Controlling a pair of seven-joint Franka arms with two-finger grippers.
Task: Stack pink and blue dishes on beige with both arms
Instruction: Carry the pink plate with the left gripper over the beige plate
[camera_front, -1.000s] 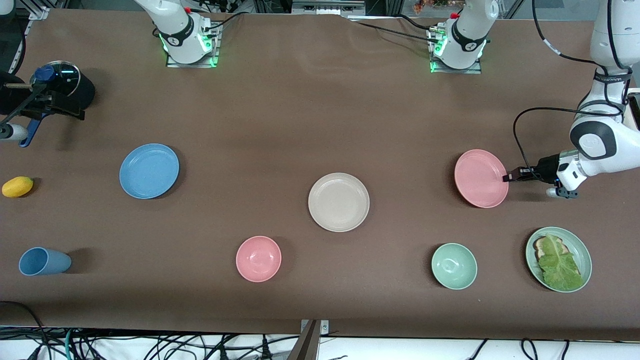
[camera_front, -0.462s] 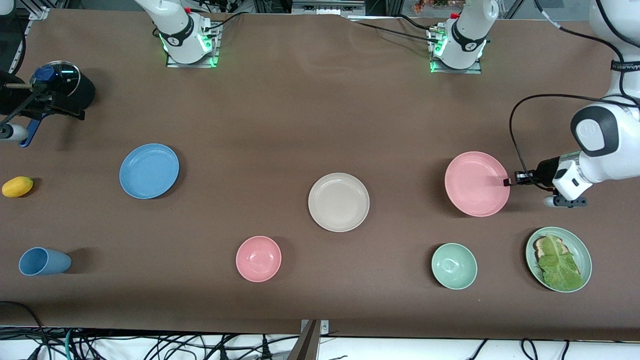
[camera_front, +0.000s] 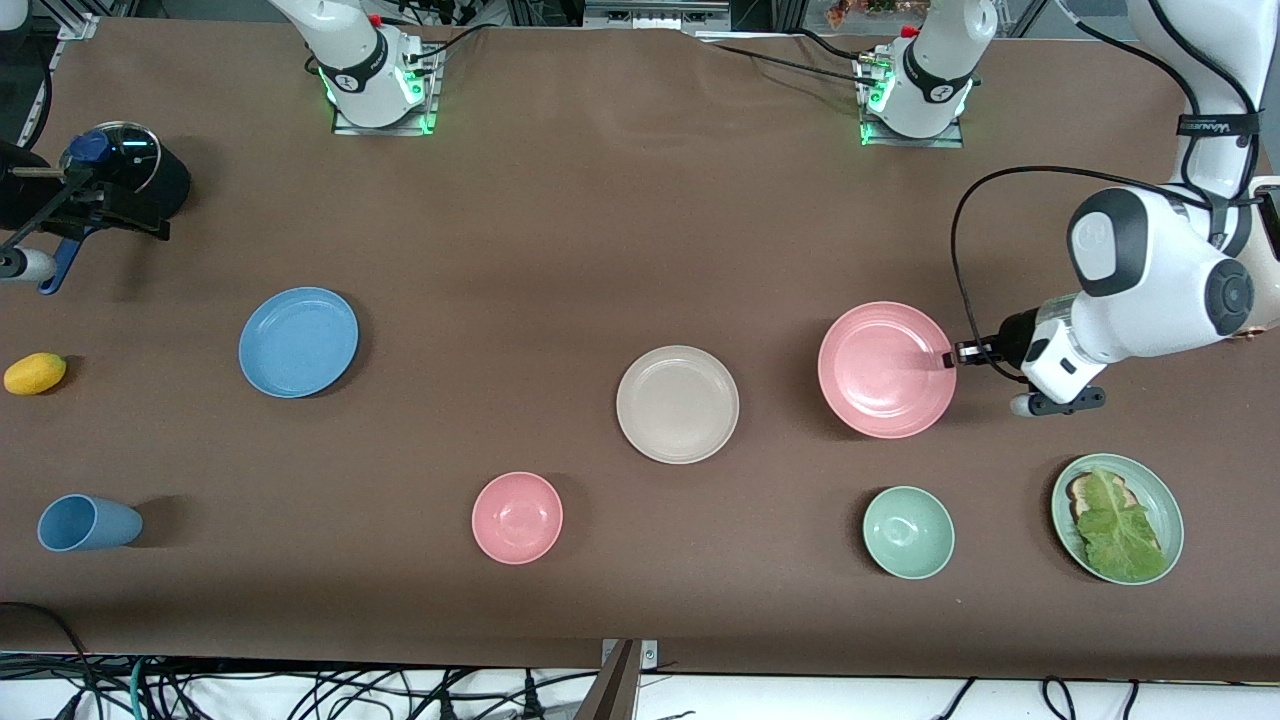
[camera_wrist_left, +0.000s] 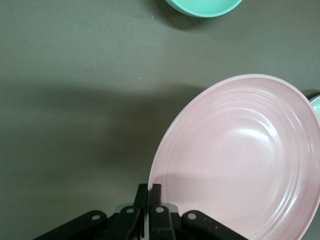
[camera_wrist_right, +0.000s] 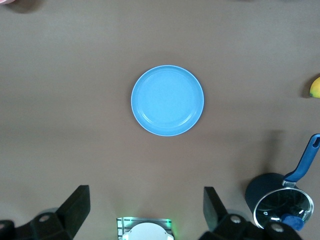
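So the left arm's thin black gripper (camera_front: 953, 358) is clamped on the rim of the pale pink round matte plate (camera_front: 886, 369), holding it up off the brown table (camera_front: 600, 250) and a bit tilted. In the left wrist view you can see the fingers (camera_wrist_left: 141, 197) pinched tight on the edge of that plate (camera_wrist_left: 240, 160). It hangs over the stretch between the cream-beige round shallow plate (camera_front: 677, 404) and the mint-green plate with lettuce (camera_front: 1117, 518), with the small mint-green bowl (camera_front: 908, 532) nearer the camera.

The sky blue round flat plate (camera_front: 298, 342) sits flat on the table toward the right arm's end. The right gripper (camera_wrist_right: 145, 210) waits high above it, fingers spread wide, nothing in them.
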